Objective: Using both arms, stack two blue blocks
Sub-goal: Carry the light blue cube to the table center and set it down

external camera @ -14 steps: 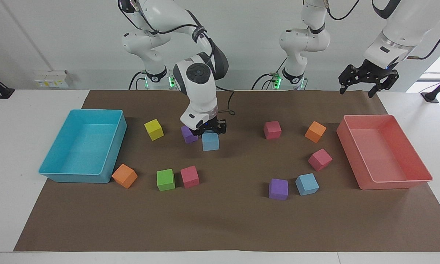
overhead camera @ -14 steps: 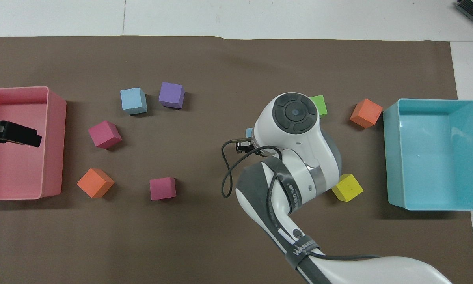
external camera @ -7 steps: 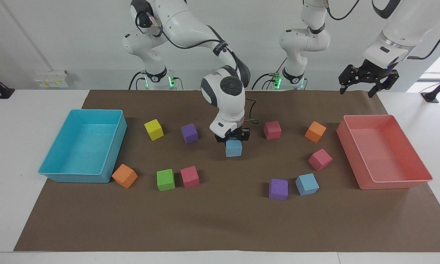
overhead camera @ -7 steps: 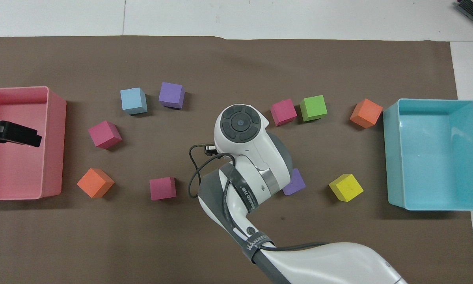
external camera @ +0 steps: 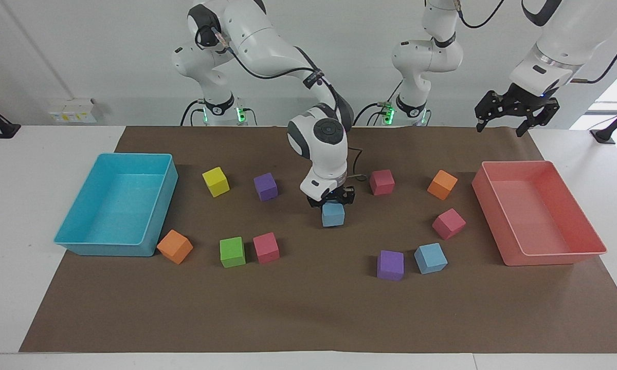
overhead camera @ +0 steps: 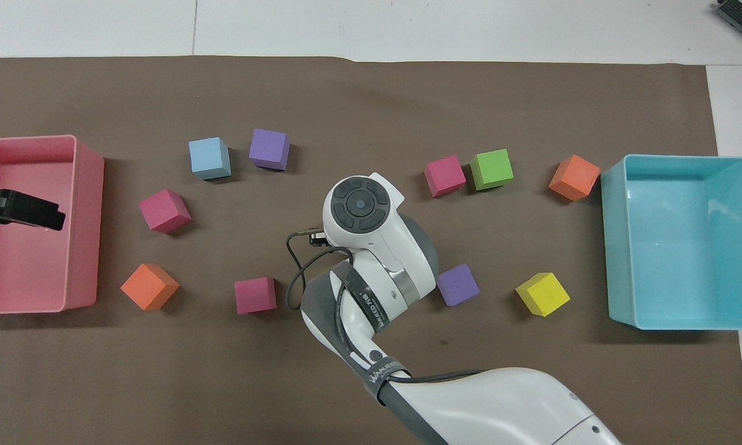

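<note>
My right gripper (external camera: 333, 201) is shut on the top of one blue block (external camera: 333, 217), holding it low over the middle of the brown mat. In the overhead view the right arm's wrist (overhead camera: 362, 207) hides this block. The other blue block (external camera: 431, 258) (overhead camera: 209, 158) sits on the mat beside a purple cube (external camera: 390, 265), farther from the robots and toward the left arm's end. My left gripper (external camera: 502, 126) (overhead camera: 18, 209) hangs open and empty, high over the pink tray (external camera: 545, 259), and that arm waits.
A cyan tray (external camera: 82, 241) stands at the right arm's end. Loose cubes lie around the mat: yellow (external camera: 215, 181), purple (external camera: 265, 186), red (external camera: 381, 182), orange (external camera: 442, 184), red (external camera: 448, 223), green (external camera: 232, 252), red (external camera: 266, 247), orange (external camera: 175, 246).
My right arm has carried the blue block away from the purple cube toward the left arm's end, to the mat's middle. The left arm has not moved.
</note>
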Tool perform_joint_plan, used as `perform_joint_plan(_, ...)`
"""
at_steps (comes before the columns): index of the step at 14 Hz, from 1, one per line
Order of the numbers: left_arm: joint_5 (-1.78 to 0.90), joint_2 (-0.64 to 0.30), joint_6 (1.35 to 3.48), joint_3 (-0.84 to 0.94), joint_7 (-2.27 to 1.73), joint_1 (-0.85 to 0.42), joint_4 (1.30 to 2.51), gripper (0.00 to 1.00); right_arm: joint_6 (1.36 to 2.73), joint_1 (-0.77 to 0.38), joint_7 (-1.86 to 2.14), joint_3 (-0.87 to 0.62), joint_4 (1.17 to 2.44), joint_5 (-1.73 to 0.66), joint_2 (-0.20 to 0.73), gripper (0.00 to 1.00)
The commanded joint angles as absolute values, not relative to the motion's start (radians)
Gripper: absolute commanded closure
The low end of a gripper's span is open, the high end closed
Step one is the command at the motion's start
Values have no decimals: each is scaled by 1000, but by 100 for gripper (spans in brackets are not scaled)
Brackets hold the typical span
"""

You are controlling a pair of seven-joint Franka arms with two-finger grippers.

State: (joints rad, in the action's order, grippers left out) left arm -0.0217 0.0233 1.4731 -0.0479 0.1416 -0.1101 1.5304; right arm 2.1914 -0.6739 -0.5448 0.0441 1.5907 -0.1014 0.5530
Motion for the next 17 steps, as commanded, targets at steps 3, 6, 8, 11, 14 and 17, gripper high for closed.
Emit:
perform_joint_plan(3,-26,25,1457,-40,150,-94,1514,0,2197,-669,-568,35,1618,-106,555,100)
perform_joint_plan(6,-26,25,1457,-40,150,-94,1514,0,2197,-667,-569,35,1631,-106,551,100)
perform_joint_plan(8,-26,25,1459,-40,150,-94,1514,0,2197,-666,-569,35,1632,-106,551,100)
perform_joint_plan(11,-26,25,1459,-40,150,-94,1514,0,2195,-661,-568,35,1632,-107,551,20)
perform_joint_plan(14,-26,25,1457,-40,150,-94,1514,0,2198,-660,-566,35,1631,-97,551,0)
perform_joint_plan(17,-26,25,1457,-40,149,-94,1514,0,2195,-663,-568,37,1631,-87,529,0)
